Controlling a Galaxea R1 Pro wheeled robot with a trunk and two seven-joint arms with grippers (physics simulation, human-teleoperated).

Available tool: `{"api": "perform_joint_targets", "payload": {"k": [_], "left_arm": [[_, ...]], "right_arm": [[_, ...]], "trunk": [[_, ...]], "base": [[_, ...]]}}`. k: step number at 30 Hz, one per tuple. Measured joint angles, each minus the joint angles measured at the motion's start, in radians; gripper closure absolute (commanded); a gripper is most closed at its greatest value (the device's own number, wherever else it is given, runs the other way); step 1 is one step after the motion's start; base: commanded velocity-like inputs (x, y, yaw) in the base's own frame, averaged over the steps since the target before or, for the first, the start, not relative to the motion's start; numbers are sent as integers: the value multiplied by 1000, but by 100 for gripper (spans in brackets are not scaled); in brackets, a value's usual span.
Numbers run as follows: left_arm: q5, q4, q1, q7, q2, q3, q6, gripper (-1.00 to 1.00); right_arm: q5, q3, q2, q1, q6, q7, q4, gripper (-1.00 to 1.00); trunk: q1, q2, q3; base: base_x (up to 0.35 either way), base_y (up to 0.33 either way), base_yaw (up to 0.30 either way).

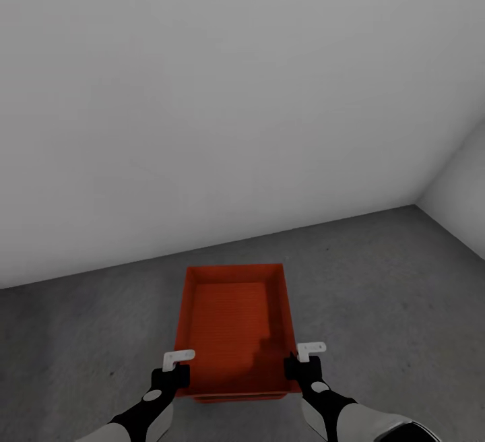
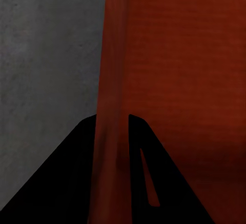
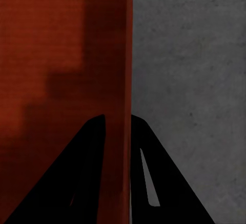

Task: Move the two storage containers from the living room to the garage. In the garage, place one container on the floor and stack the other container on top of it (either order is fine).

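An orange-red storage container [image 1: 236, 324] is held between both arms above the grey concrete floor [image 1: 377, 273], near the pale grey wall [image 1: 222, 91]. Below its near edge, the rim of a second container [image 1: 239, 399] peeks out directly underneath. The left gripper [image 1: 176, 368] is clamped over the container's left wall, with one finger [image 2: 66, 183] outside. The right gripper [image 1: 304, 359] pinches the right wall likewise, fingers [image 3: 164, 183] straddling it.
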Motion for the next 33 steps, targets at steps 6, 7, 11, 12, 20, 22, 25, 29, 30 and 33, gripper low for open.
{"api": "perform_joint_targets", "payload": {"k": [6,7,11,12,20,22,25,29,30,33], "left_arm": [[-1,0,0,0,0,0,0,100],[-1,0,0,0,0,0,0,100],[-1,0,0,0,0,1,0,100],[-1,0,0,0,0,0,-1,100],[-1,0,0,0,0,0,0,100],[-2,0,0,0,0,1,0,100],[0,0,0,0,0,0,0,100],[0,0,0,0,0,0,0,100],[0,0,0,0,0,0,0,100],[-1,0,0,0,0,0,0,100]], "right_arm": [[0,0,0,0,0,0,0,100],[0,0,0,0,0,0,0,100],[-3,2,0,0,-2,1,0,100],[-3,2,0,0,-2,1,0,100],[-4,3,0,0,-2,0,0,100],[-4,3,0,0,-1,0,0,100],[-3,2,0,0,-1,0,0,100],[-2,1,0,0,0,0,0,100],[-2,1,0,0,0,0,0,100],[-2,2,0,0,-1,0,0,100]], "trunk": [[0,0,0],[0,0,0],[0,0,0],[0,0,0],[0,0,0],[0,0,0],[0,0,0],[0,0,0],[0,0,0],[0,0,0]], "base": [[0,0,0],[0,0,0],[0,0,0],[0,0,0],[0,0,0],[0,0,0],[0,0,0],[0,0,0],[0,0,0],[0,0,0]]}}
